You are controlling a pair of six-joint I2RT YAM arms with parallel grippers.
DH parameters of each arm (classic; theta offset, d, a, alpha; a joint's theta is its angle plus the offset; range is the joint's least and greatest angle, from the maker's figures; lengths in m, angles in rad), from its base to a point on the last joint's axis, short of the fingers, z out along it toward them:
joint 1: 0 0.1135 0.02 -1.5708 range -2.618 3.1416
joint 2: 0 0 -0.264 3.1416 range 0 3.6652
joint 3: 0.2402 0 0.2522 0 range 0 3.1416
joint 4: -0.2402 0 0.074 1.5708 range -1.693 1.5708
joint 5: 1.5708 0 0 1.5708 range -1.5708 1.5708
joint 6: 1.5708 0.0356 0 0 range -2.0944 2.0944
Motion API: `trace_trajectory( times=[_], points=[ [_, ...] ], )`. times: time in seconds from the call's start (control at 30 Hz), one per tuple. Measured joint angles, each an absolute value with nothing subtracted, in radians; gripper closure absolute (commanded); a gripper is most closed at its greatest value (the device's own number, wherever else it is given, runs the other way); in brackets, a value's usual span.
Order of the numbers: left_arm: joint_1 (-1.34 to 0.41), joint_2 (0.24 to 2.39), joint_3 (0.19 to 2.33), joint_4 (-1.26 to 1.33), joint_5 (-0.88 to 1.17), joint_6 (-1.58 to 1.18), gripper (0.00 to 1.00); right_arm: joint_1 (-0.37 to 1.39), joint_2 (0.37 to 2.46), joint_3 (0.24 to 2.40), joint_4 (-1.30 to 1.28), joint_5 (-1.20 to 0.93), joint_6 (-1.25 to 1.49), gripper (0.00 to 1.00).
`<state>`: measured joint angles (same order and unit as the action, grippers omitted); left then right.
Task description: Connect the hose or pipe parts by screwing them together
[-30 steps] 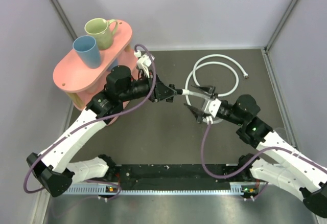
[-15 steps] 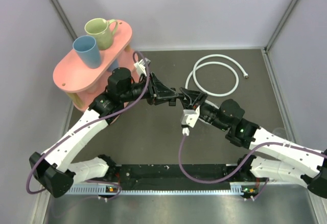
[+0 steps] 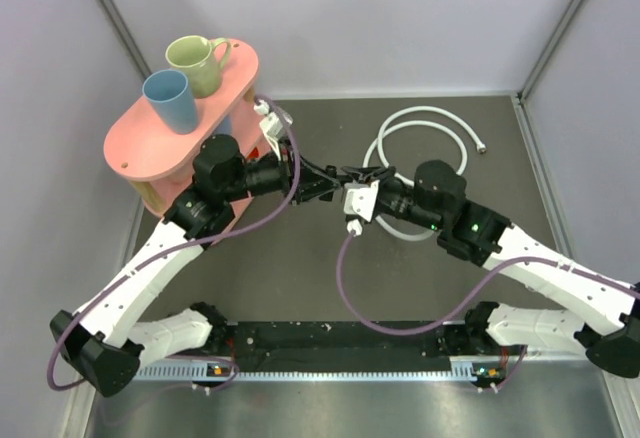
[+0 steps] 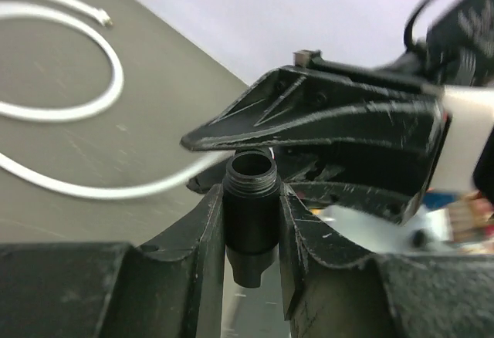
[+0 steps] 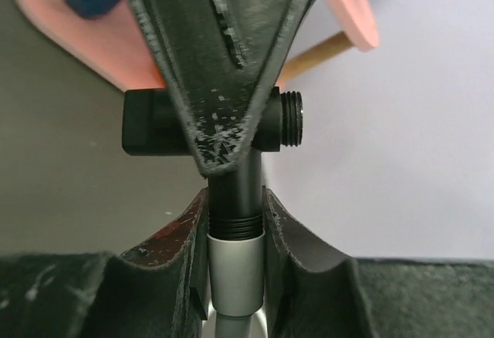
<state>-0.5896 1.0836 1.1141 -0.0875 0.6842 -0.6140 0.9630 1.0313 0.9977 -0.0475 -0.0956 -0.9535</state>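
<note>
1. Connector [image 5: 150, 133]: a small black T-shaped piece held off the table between my two arms. Its threaded stem meets the hose's silvery end fitting [image 5: 235, 276] end to end. Whether the threads have bitten I cannot tell.
2. Hose [image 3: 420, 113]: thin and white, coiled on the table [image 3: 300, 288] at the far right, with its other end lying beside the coil. I judge it light and limp, so it will twist and drag as the joint turns. The hold belongs on the rigid metal fitting, never on the tube.
3. My left gripper [image 4: 251, 199]: the jaws are drawn narrow and clamped on the connector's body. The piece looks hard and smooth and may spin in a weak pinch.
4. My right gripper [image 5: 235, 211]: the jaws are nearly together, with the pads apparently pressing the end fitting's sides just below the joint.
5. Surroundings: a pink stand [image 3: 135, 148] carrying a blue mug [image 3: 170, 98] and a green mug [image 3: 195, 63], well apart at the left.
</note>
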Motion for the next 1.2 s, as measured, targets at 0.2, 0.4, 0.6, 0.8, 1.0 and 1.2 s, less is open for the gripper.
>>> trace_trajectory(
  times=[0.2, 0.4, 0.6, 0.8, 1.0, 1.2],
  points=[
    [-0.628, 0.960, 0.983, -0.025, 0.685, -0.094, 1.00, 0.896, 1.117, 1.131, -0.261, -0.336, -0.825, 1.00],
    [-0.684, 0.933, 0.957, -0.087, 0.692, 0.345, 1.00, 0.807, 1.208, 1.244, -0.456, -0.594, -0.723, 1.00],
    [-0.707, 0.949, 0.984, -0.202, 0.720, 0.603, 1.00, 0.774, 1.253, 1.279, -0.554, -0.702, -0.654, 0.73],
    [-0.722, 0.936, 0.929, -0.121, 0.660, 0.483, 1.00, 0.776, 1.233, 1.272, -0.505, -0.647, -0.609, 0.30],
    [-0.715, 0.937, 0.922, -0.080, 0.546, 0.141, 1.00, 0.776, 1.066, 1.156, -0.395, -0.529, -0.605, 0.19],
    [-0.700, 0.957, 0.996, -0.152, 0.418, -0.292, 1.00, 0.781, 0.860, 0.930, -0.228, -0.398, -0.691, 0.18]
  ],
)
